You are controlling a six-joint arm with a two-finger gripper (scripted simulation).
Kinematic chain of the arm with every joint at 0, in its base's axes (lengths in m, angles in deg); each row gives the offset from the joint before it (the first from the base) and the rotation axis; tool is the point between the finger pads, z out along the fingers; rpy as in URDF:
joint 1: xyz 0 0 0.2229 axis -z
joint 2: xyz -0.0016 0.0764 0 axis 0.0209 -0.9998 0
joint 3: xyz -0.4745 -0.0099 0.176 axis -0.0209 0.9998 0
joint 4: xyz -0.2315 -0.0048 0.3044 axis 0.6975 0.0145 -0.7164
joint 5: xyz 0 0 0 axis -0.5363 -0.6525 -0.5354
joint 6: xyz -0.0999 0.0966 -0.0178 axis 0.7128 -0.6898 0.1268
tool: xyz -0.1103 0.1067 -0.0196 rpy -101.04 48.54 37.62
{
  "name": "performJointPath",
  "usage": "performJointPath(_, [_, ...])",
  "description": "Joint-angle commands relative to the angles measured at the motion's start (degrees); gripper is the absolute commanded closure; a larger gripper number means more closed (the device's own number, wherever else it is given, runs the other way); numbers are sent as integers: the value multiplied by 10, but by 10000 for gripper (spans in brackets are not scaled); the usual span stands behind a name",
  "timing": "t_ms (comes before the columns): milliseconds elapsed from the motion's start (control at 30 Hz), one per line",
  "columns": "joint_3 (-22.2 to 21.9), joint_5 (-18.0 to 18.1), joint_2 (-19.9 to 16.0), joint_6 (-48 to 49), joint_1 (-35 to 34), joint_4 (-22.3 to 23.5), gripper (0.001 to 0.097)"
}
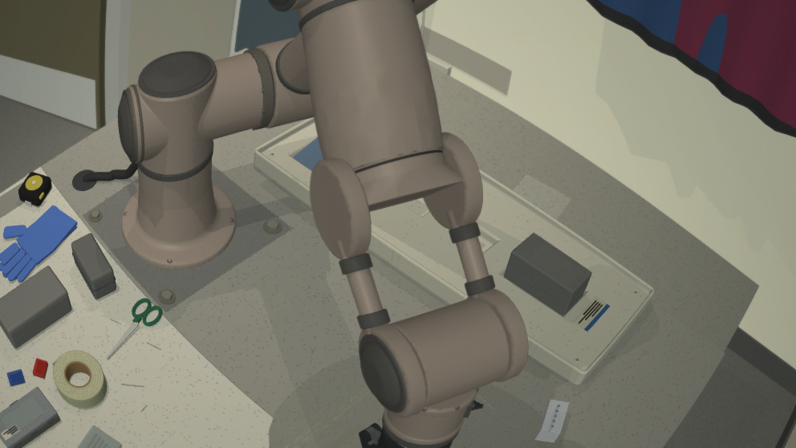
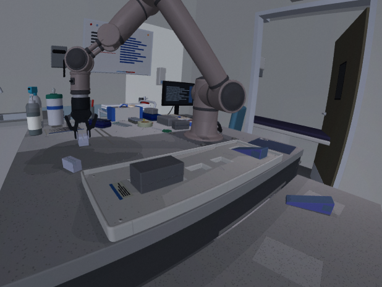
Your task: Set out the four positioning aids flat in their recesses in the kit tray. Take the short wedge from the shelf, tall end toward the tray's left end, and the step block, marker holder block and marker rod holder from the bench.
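On the bench the pale kit tray [image 2: 182,179] holds a dark grey step block [image 2: 156,173] near its right end and a blue wedge [image 2: 250,152] at its far end, with two small empty recesses between them. Away from the tray's right end, my gripper [image 2: 82,135] points straight down at the bench with its fingers closed on a small pale block [image 2: 82,140] that rests on the surface. A second pale block with a row of holes [image 2: 71,163] lies closer to the tray's corner. In the side camera the gripper is hidden under the wrist.
The arm's base [image 1: 175,223] stands behind the tray. A side table holds a blue glove [image 1: 33,242], grey boxes, scissors [image 1: 139,320] and a tape roll [image 1: 79,378]. Two bottles [image 2: 43,111] stand behind the gripper. Another blue wedge [image 2: 310,204] lies on the lower shelf.
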Motion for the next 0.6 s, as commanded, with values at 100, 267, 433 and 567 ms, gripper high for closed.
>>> performJointPath(100, [-1, -4, 3, 0, 0, 0, 901])
performJointPath(267, [-7, -22, 16, 0, 0, 0, 901])
performJointPath(433, [-11, -34, 24, 0, 0, 0, 901])
performJointPath(567, [-11, -35, 24, 0, 0, 0, 901])
